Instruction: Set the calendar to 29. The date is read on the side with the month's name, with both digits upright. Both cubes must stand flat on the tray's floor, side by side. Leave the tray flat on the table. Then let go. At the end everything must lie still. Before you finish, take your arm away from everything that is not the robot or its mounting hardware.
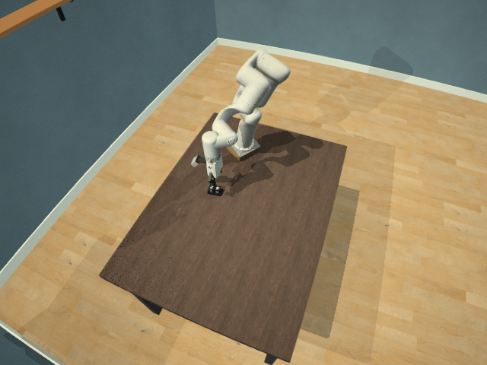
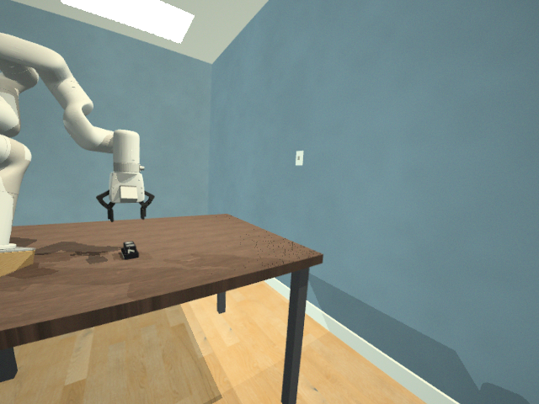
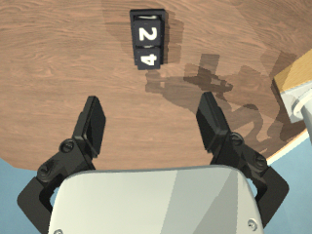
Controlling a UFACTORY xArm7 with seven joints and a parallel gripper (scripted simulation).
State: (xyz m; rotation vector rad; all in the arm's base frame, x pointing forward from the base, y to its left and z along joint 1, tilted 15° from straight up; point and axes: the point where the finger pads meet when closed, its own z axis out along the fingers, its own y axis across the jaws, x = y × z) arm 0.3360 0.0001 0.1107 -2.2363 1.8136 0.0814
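Observation:
The black tray appears to lie flat on the table. Two black cubes with white digits sit in it side by side. In the wrist view, the far cube shows a 2 on top, and the near cube shows a 4 on top, both turned sideways. Part of a white mark shows on the far cube's side. The month's name and the digits beside it cannot be read. My gripper is wide open and empty, above the tray and clear of the cubes.
The dark wooden table carries the robot's base near one end. The arm's shadow falls across the table beside the tray. A blue wall stands beyond the table.

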